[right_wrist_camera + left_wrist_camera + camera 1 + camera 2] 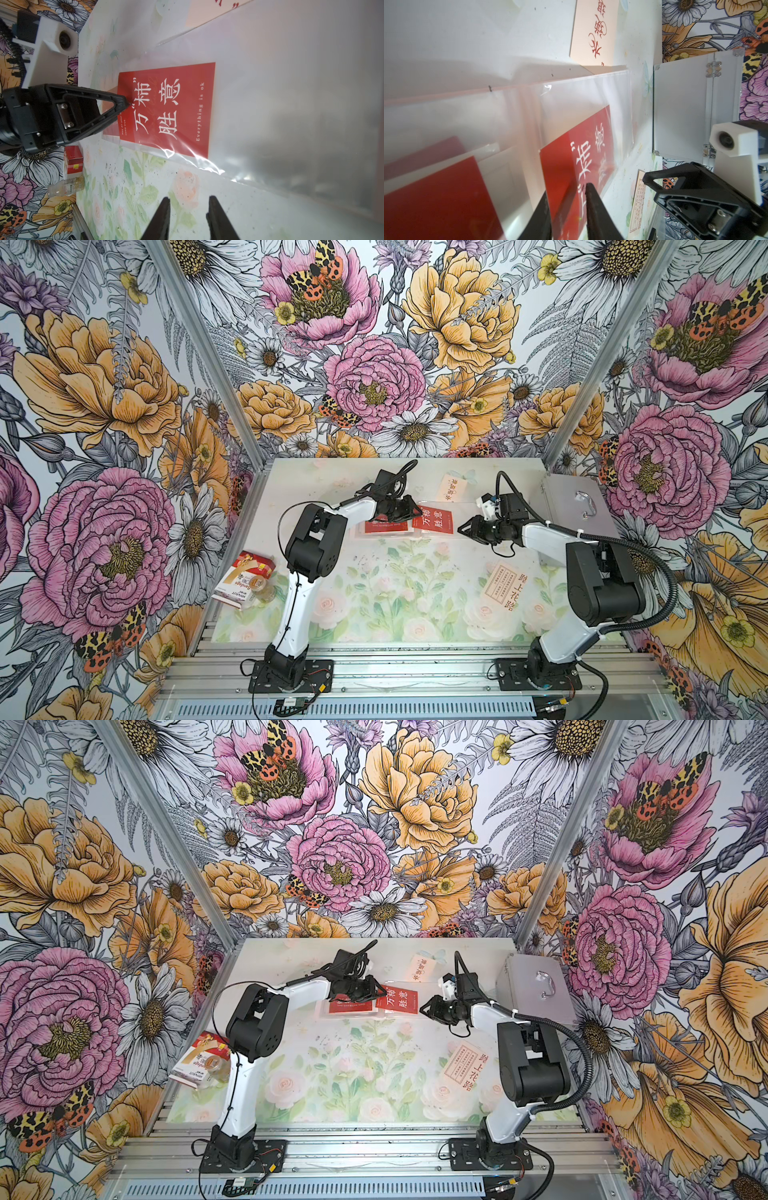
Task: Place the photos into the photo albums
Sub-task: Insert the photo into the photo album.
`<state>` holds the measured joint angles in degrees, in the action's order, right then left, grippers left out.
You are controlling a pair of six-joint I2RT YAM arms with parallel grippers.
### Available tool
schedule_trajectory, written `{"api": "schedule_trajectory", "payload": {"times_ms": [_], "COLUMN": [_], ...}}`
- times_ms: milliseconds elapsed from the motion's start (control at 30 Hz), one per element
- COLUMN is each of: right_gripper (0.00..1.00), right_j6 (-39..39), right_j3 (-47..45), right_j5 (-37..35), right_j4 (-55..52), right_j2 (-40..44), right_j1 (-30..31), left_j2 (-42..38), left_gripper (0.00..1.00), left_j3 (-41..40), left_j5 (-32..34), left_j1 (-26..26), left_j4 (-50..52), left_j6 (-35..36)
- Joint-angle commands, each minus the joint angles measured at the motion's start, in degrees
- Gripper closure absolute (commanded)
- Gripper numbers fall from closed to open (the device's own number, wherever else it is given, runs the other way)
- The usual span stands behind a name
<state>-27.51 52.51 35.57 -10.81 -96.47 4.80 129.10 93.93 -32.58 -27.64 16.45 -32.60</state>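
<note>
Left gripper (566,189): my jaws are standing slightly parted at the outer end of the red card (166,110), seemingly not pinching it.
Right gripper (189,198): hovering spread and empty, just beside the album's clear sleeve (270,104).
Red card: lying partly inside that sleeve, one end sticking out.
Handling: I'm judging it light, stiff, slick; the sleeve floppy.
Hold: taking the exposed short edge, pushing flat.
Cream cards (500,585): two lying loose, well apart.

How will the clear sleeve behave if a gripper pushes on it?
The sleeve is probably floppy: its edge wrinkles and glints near the red card. It looks thin and light, so a push may buckle or slide it. The glossy film is likely slippery.
</note>
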Motion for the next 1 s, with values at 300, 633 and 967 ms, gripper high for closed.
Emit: {"api": "schedule_trajectory", "payload": {"times_ms": [300,633,967], "right_gripper": [0.67,0.67,0.67], "right_j6": [0.88,0.88,0.92], "right_j3": [-0.45,-0.41,-0.7], "right_j5": [-0.77,-0.62,-0.75], "right_j4": [1.27,1.32,1.23], "right_j2": [0.81,0.85,1.43], "right_j1": [-0.25,-0.24,-0.3], "left_j2": [2.47,3.71,5.42], "left_gripper": [0.66,0.66,0.66], "left_j3": [2.82,5.59,6.87], "left_j5": [2.29,3.79,3.84], "left_j1": [-2.05,-3.95,-4.46], "left_j4": [1.66,2.34,3.03], "left_j6": [-0.19,-1.45,-2.0]}}
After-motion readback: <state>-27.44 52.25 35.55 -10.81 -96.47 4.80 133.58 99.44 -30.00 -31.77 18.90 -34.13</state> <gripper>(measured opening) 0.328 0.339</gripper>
